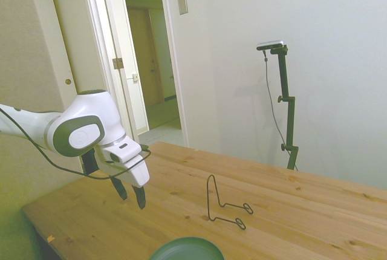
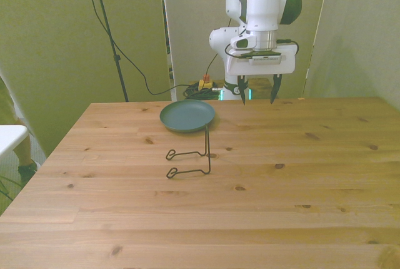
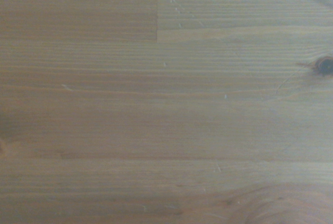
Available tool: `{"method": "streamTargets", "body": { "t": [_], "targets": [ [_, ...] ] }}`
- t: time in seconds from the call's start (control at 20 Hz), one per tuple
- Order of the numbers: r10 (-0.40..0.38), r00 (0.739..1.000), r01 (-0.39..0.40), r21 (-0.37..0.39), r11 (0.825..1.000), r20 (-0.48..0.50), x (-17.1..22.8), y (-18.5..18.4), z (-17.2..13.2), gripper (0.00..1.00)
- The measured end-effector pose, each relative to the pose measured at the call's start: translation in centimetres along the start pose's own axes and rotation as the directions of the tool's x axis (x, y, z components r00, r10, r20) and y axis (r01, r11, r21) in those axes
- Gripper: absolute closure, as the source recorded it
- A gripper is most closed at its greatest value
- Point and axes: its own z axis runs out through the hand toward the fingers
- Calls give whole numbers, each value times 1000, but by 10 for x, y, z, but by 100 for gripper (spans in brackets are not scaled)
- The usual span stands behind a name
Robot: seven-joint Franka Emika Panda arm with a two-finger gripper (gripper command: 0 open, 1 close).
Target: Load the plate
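Observation:
The dull-green plate [image 2: 187, 116] lies flat on the wooden table [image 2: 294, 181] near its far edge, toward the front view's left of the arm. In the side view only part of the plate [image 1: 187, 249] shows at the bottom edge. My gripper [image 2: 257, 98] hangs above the table near the far edge, off to the plate's right in the front view, open with nothing between its fingers. In the side view the gripper [image 1: 130, 193] points down, well above the wood. The wrist view shows only bare wood grain [image 3: 166, 99].
A thin black wire stand [image 2: 190, 156] stands on the table just in front of the plate; it shows in the side view as a wire stand [image 1: 225, 207] near mid-table. An open doorway [image 1: 151, 66] lies behind the arm.

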Motion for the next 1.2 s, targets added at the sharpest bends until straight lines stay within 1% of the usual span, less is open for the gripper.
{"method": "streamTargets", "body": {
  "t": [0.1, 0.25, 0.45, 0.65, 0.85, 1.05, 1.2],
  "targets": [
    [-7, 1000, 7, 7, 1000, 22, -1, 0, 1, 0],
    [-43, 998, 43, -6, 999, 44, -6, 1, 3, 0],
    [-93, 994, 95, -49, 994, 54, -12, 14, 16, 0],
    [-123, 992, 126, -111, 986, 34, -15, 41, 30, 0],
    [-146, 989, 142, -162, 976, -12, -16, 66, 35, 0],
    [-164, 985, 150, -208, 967, -52, -2, 78, 36, 0],
    [-185, 981, 166, -239, 957, -58, 6, 83, 48, 0]
  ]
}}
